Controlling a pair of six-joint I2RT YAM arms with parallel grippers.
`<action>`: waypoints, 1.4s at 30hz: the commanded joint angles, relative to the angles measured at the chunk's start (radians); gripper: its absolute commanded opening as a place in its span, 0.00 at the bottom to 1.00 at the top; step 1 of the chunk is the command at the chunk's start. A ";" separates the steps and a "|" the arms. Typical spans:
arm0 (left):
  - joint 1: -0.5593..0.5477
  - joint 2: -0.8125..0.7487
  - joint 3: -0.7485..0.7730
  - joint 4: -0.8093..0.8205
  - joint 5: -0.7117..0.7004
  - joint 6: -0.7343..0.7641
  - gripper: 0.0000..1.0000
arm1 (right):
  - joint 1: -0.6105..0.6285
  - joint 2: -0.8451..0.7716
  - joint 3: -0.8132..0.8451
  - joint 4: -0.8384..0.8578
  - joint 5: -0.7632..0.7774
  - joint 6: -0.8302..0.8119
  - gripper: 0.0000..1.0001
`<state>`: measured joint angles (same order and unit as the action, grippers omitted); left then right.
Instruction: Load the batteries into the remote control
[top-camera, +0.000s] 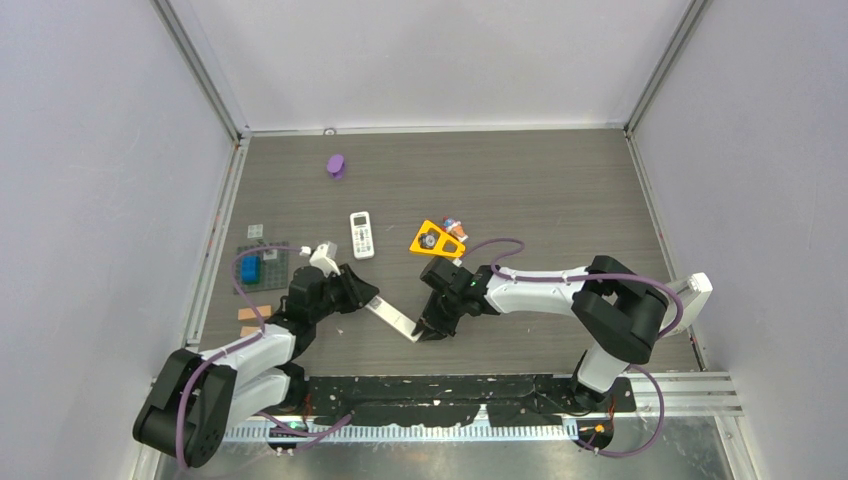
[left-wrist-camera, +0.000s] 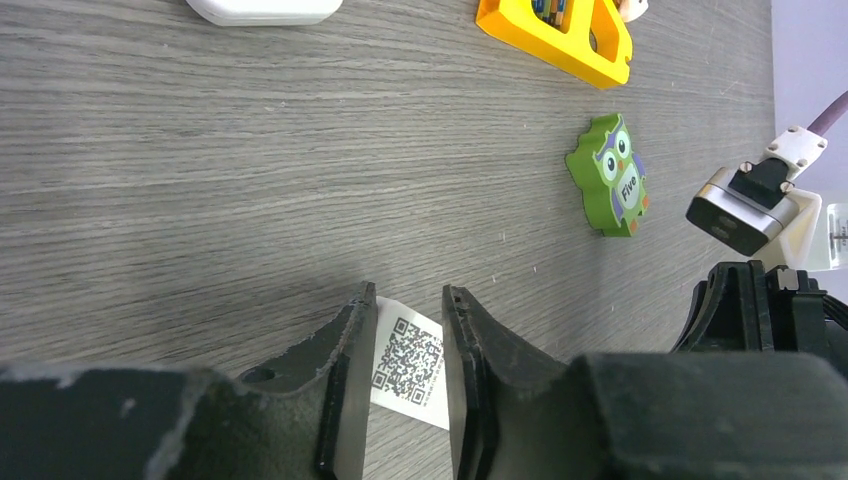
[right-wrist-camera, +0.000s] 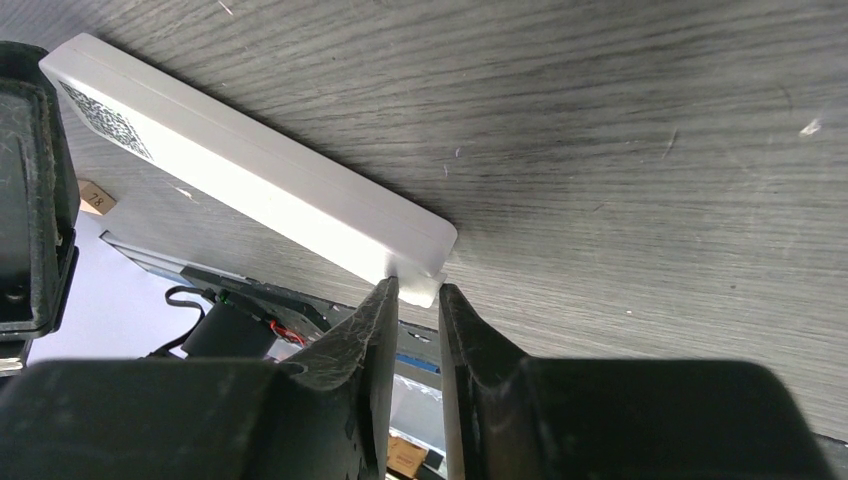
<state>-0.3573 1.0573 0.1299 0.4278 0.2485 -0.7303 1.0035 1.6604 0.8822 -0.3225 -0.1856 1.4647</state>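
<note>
Pale walls box in a grey wood-grain table (top-camera: 560, 180), where two arms share a long white remote (top-camera: 398, 319) near the middle of the near edge. The left gripper (left-wrist-camera: 410, 345), jaws narrow, is at the end bearing a QR label (left-wrist-camera: 407, 362). The right gripper (right-wrist-camera: 418, 300), nearly closed, pinches the opposite end. The batteries (top-camera: 455, 228) lie toward the table's centre, inside an orange triangle (top-camera: 437, 241) and well apart from the held remote. A smaller remote (top-camera: 361, 234) lies left of the triangle, and a green owl (left-wrist-camera: 610, 175) sits near the right arm.
</note>
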 joint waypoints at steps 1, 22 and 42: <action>-0.014 -0.011 -0.014 -0.052 0.016 -0.001 0.34 | -0.011 0.026 0.017 -0.012 0.063 -0.008 0.25; -0.030 0.072 0.008 -0.067 0.048 0.011 0.06 | -0.011 0.034 0.016 0.037 0.062 -0.026 0.17; -0.081 0.084 -0.046 -0.005 0.039 -0.043 0.00 | -0.020 0.073 0.070 0.068 0.073 -0.080 0.18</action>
<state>-0.3943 1.1442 0.1001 0.5655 0.1791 -0.7574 0.9970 1.6962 0.9188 -0.3344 -0.2344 1.4109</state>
